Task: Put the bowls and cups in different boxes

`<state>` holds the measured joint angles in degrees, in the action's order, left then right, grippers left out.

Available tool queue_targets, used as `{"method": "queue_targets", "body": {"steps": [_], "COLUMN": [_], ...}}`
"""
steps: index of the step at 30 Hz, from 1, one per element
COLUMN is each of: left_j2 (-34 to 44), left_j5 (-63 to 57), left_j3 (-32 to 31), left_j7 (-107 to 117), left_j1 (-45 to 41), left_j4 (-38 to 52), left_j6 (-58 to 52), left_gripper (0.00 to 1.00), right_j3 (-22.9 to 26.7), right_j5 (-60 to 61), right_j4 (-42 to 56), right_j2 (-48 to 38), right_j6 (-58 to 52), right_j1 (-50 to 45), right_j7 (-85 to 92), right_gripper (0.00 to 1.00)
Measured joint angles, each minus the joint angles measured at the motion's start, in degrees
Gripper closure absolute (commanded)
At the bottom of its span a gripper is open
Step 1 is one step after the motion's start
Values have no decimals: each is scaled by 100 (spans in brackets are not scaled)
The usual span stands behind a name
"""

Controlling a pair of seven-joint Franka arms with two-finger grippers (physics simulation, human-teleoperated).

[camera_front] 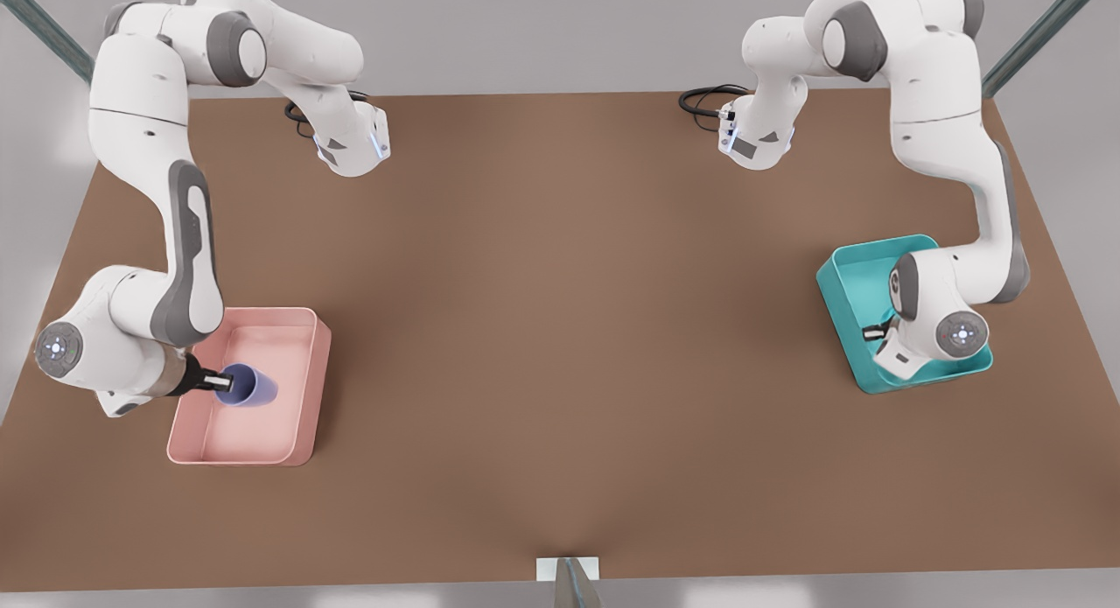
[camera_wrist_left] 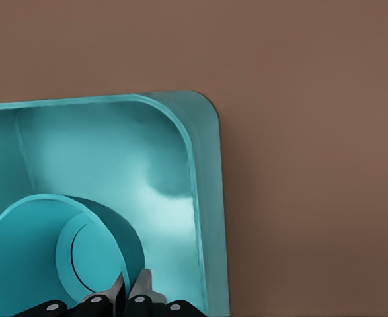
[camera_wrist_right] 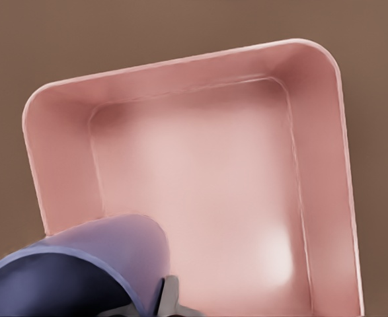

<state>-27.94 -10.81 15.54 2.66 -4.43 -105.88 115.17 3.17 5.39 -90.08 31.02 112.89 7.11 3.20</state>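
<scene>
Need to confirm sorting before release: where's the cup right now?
The cup is held by the right gripper over the pink box, at the front view's left.

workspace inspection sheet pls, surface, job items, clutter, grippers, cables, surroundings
Surface: brown table, bare between the boxes.
Job's things: lavender cup tilted over the pink box; teal bowl held on edge in the teal box.
Clutter: nothing seen.
Grippers: right gripper shut on the cup's rim; left gripper shut on the bowl's wall.
Cables: black loops by each arm's base.
Surroundings: grey floor, metal frame struts at the corners.
</scene>
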Motion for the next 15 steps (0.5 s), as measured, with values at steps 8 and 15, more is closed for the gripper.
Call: {"method": "queue_targets", "body": {"steps": [8,15], "left_j2": [-120,527], "left_j5": [8,221], "left_j3": [62,-201], "left_j7": [-70,-278], "left_j1": [301,352], "left_j4": [-408,176], "left_j6": [797,421], "left_gripper": [79,0], "right_j3": [-3,-76], "right_j5": [2,-150], "right_j4": [5,34], "right_j2": [631,191], "right_j6": [204,-53], "right_j1": [98,65], "right_j7": [572,667], "right_gripper": [0,0]}}
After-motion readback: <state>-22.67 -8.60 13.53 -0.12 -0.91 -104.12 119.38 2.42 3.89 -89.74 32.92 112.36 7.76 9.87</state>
